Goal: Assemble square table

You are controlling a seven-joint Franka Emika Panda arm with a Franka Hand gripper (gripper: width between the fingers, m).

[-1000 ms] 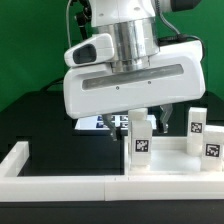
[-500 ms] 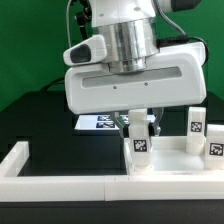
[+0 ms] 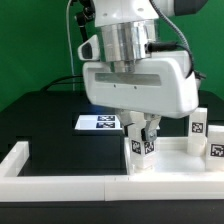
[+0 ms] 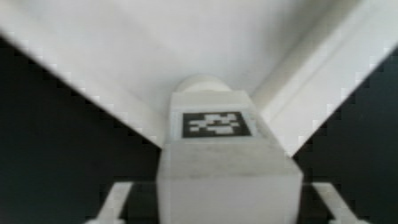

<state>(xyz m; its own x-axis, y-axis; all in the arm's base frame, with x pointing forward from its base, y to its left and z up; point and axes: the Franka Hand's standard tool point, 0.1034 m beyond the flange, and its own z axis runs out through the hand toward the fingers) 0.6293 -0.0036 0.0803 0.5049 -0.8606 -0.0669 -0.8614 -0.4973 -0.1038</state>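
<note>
Short white leg (image 3: 140,148) (black-and-white tag on its face), upright, clamped in gripper (image 3: 141,130), over tabletop corner (image 3: 165,160)

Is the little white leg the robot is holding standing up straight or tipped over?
Upright. The leg stands vertical between the gripper fingers, its tag facing the exterior view, over the table top.

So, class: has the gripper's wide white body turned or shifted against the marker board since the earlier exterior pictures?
Yes. The gripper has rotated. It still clamps the leg.

The arm's bulk hides part of the square table (image 3: 170,160); the wrist view is blurred.
</note>
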